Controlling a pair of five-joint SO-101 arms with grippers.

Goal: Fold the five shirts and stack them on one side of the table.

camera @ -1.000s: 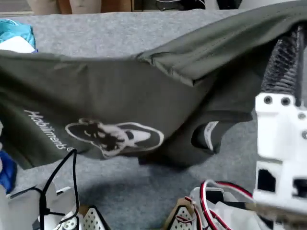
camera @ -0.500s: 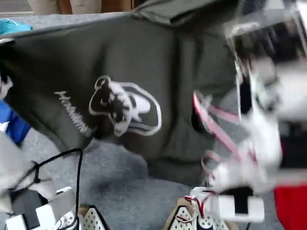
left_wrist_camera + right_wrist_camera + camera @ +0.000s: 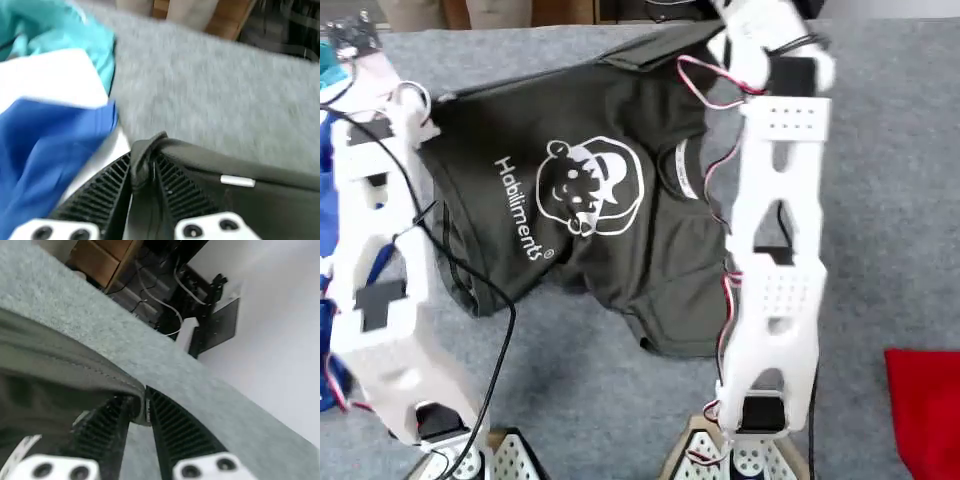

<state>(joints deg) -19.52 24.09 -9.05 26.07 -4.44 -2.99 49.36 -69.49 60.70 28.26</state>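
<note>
Olive shirt (image 3: 620,270) with a white print hangs spread between my two pincers over the grey worktop (image 3: 880,200); my left pincer (image 3: 144,159) is clamped on one bunched corner; my right pincer (image 3: 145,402) grips the opposite edge; a blue cloth (image 3: 45,145) lies near the left pincer; a red cloth (image 3: 925,410) lies well apart.

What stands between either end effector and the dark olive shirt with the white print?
Nothing visible. The left end effector is shut on a bunched edge of the dark olive fabric shirt with a white print, and the right end effector is shut on another edge of it.
</note>
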